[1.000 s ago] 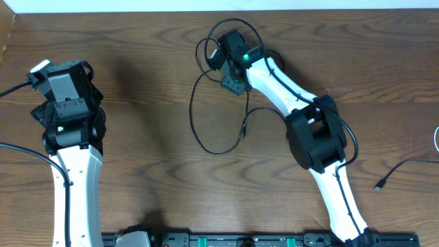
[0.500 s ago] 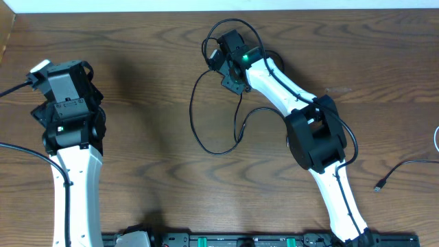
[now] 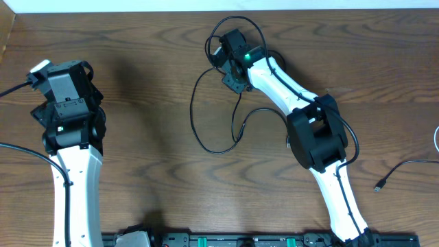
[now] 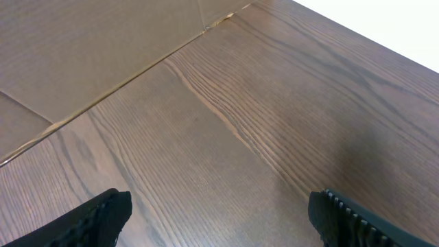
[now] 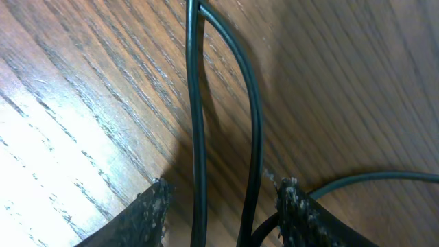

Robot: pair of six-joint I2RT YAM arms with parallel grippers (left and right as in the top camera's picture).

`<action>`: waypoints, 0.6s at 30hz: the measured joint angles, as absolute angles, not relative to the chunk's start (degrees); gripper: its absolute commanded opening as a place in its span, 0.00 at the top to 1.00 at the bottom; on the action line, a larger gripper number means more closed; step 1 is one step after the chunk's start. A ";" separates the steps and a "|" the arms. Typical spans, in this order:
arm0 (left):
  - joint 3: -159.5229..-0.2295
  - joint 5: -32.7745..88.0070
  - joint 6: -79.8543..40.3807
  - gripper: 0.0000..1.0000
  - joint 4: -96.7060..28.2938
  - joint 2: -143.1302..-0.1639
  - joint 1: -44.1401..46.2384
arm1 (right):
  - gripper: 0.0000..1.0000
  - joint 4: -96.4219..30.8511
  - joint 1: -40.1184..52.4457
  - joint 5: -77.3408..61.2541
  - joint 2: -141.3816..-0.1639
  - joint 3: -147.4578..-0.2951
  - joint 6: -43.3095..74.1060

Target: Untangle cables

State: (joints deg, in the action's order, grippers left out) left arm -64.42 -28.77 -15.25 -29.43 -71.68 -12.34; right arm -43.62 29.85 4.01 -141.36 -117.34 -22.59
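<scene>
Right claw stands half open astride two strands of the black cable, not pinching; I see its loop on the table, centre-back. Left claw gapes wide, empty.

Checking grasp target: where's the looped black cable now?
Overhead, top centre: black cable curls by the right hand, two strands running between its fingers in wrist view.

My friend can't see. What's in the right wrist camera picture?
Two strands of thin black cable run between the right gripper's two black fingers, which stand apart without touching them, over a brown wood-grain table. Another black strand curves in from the right edge.
</scene>
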 measured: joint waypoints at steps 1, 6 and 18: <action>-64.42 -28.77 -15.25 0.12 -29.41 -71.68 -12.34 | 0.99 -43.66 29.80 4.01 -141.36 -117.34 -22.50; -64.42 -28.77 -15.25 0.12 -29.43 -71.68 -12.34 | 0.99 -43.88 29.89 3.95 -141.34 -117.34 -21.50; -64.42 -28.77 -15.25 0.12 -29.43 -71.68 -12.34 | 0.99 -46.70 33.32 0.84 -138.93 -114.98 -18.96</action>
State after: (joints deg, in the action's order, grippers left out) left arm -64.42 -28.77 -15.25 -29.43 -71.68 -12.34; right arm -46.70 33.32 0.84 -138.93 -114.98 -18.96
